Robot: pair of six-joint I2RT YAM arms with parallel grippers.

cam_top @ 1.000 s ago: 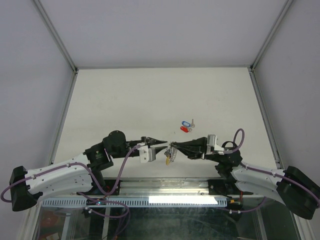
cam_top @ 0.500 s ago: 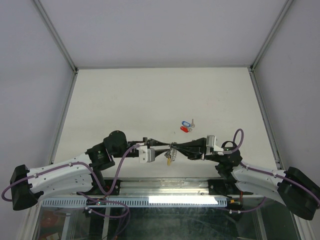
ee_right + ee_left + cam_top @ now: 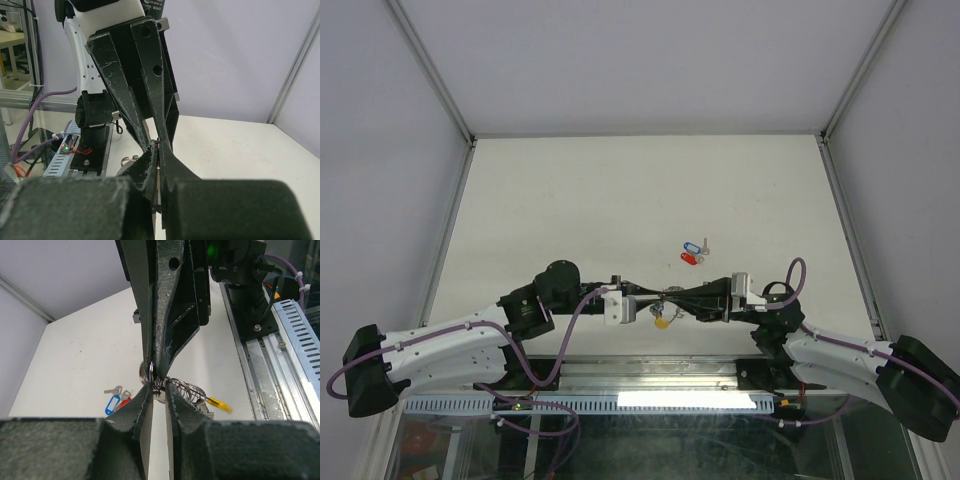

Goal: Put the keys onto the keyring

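Observation:
The keyring, silvery coils with a yellow piece, hangs between the two gripper tips. It also shows in the top view. My left gripper is shut on its silvery loops, with only a narrow gap between the jaws. My right gripper comes tip to tip against it and is shut on a thin silvery strip of the ring. Both tips meet above the table's near edge, left and right. Two keys, one with a blue tag and one with a red tag, lie on the table behind.
The white table is walled by grey panels with metal posts. A metal rail and a perforated cable tray run along the near edge beside the arm bases. The loose keys also show in the left wrist view.
My left gripper has moved right until its tips meet the right gripper's and has closed on the ring. The hanging ring has swung a little.

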